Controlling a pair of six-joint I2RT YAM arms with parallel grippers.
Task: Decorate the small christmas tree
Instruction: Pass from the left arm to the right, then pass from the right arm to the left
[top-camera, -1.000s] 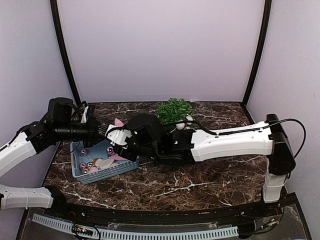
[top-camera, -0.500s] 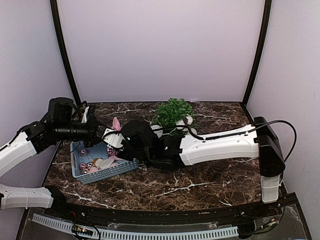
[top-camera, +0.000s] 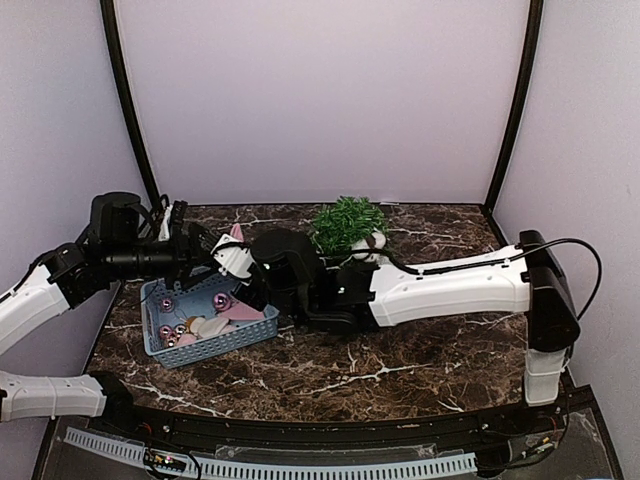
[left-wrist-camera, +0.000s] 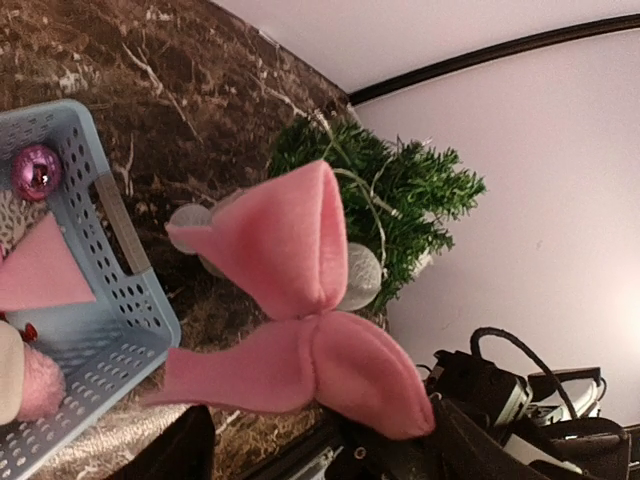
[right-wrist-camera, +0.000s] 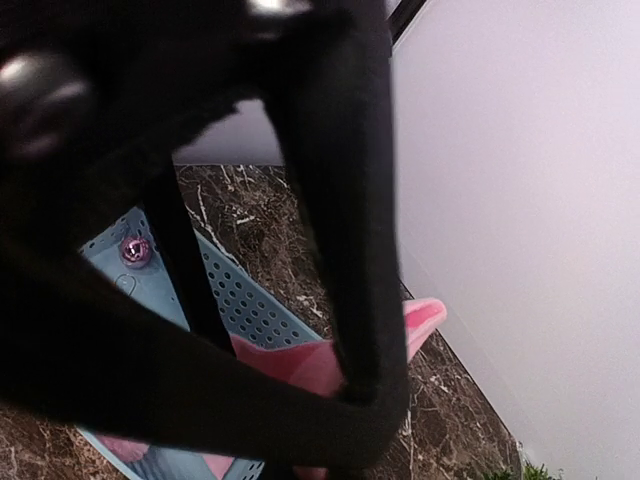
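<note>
One small christmas tree (top-camera: 347, 220) is in view: a bushy, dark-green needle conifer with round white balls about it and a thin pale strand running through its branches. It stands at the upper middle of the dark marbled worktop (top-camera: 420, 350), near the back wall. The white right arm (top-camera: 450, 285) lies across in front of it and hides part of the tree and its white balls.

To the left is one light-blue perforated plastic basket (top-camera: 228, 345). It holds at least four shiny purple baubles (top-camera: 222, 300) and one pink cloth triangle (left-wrist-camera: 40, 272).

One pink fabric bow (left-wrist-camera: 300, 250) is held up near the basket's upper right corner, pinched between the right fingers (right-wrist-camera: 350, 250). The left fingers (top-camera: 198, 255) are just beside the bow; I cannot tell how far apart they are.
</note>
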